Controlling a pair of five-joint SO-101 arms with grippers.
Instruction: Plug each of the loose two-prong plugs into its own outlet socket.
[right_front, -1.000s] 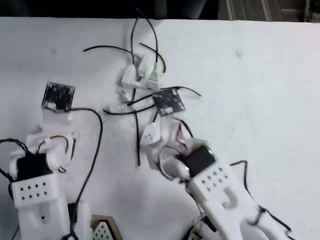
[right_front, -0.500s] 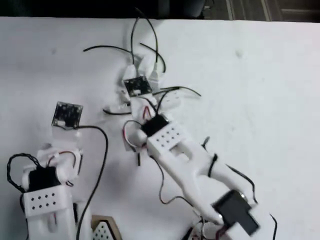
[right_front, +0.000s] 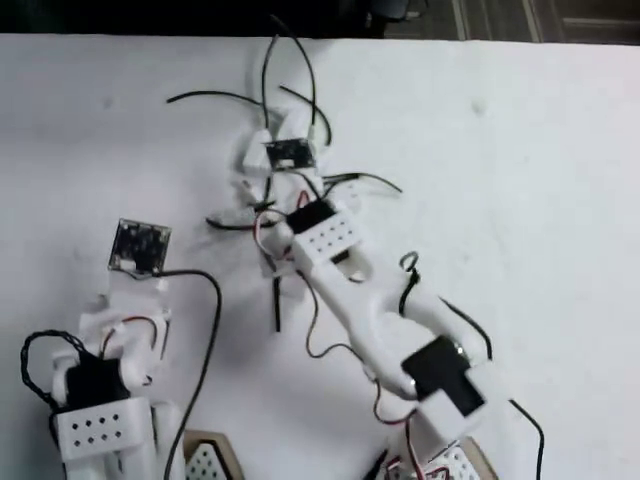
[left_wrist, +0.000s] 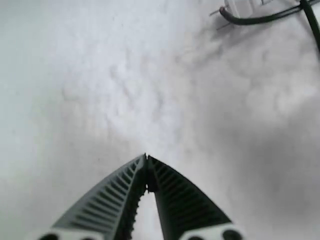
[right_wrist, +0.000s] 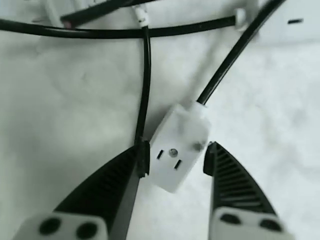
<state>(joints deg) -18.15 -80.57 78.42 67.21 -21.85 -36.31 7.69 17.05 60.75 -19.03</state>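
Note:
In the right wrist view my right gripper (right_wrist: 176, 151) is open, one finger on each side of a white outlet socket (right_wrist: 182, 131) lying on the table. The socket's black cord (right_wrist: 235, 55) runs away from it, and a second cord (right_wrist: 145, 85) lies against one finger. From above, the right arm (right_front: 335, 245) stretches to a tangle of white plugs and sockets (right_front: 262, 152). My left gripper (left_wrist: 146, 161) is shut and holds nothing, low over bare white table. A loose two-prong plug (left_wrist: 235, 7) on a black cord lies well beyond it.
Black cords (right_front: 215, 97) loop out from the cluster at the table's far middle. One small plug (right_front: 232, 216) lies to the left of the right arm. The left arm (right_front: 95, 395) sits at the near left, with its cable (right_front: 205, 320) trailing beside it.
The right arm has stretched from the table's middle out to the far cluster, bringing its gripper around a socket. The left arm has drawn back toward the near edge.

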